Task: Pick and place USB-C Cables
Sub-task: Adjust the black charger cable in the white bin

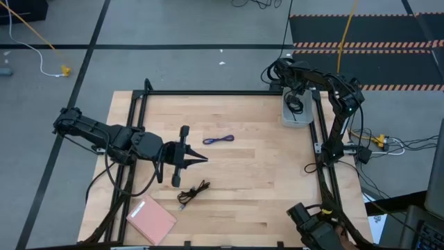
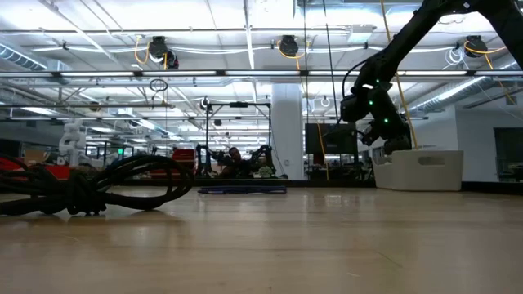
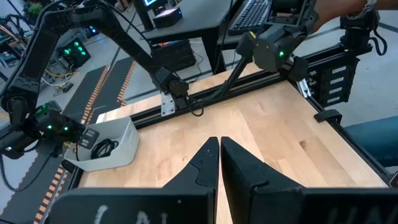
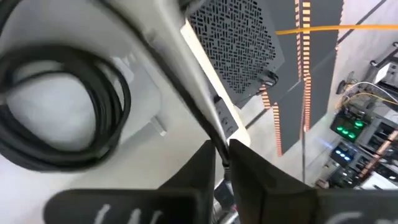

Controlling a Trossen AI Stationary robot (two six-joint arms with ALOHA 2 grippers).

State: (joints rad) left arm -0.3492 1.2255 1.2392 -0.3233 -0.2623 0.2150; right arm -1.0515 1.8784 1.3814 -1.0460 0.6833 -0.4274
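High view shows the wooden worktop (image 1: 263,173) framed by black rails, with the left tool (image 1: 201,159) at centre-left of the frame, its fingers pressed together and holding nothing. A little above and to the right of it lies the small blue-purple cable (image 1: 218,140), and just below it the bundled black cable (image 1: 193,192), both loose on the wood and clear of the tool. A pink pad (image 1: 152,219) sits at the lower left, beside the bundled cable but apart from it. In the upper right corner stands a white bin (image 1: 297,111) with a coiled black cable (image 1: 295,104) inside; the right tool (image 1: 295,89) hangs over the bin, its fingers closed on a thin black cable in the right wrist view, where the coil (image 4: 59,106) fills the left of the frame. Low view has the bundled black cable (image 2: 90,186) large at the left and the bin (image 2: 418,169) far right.
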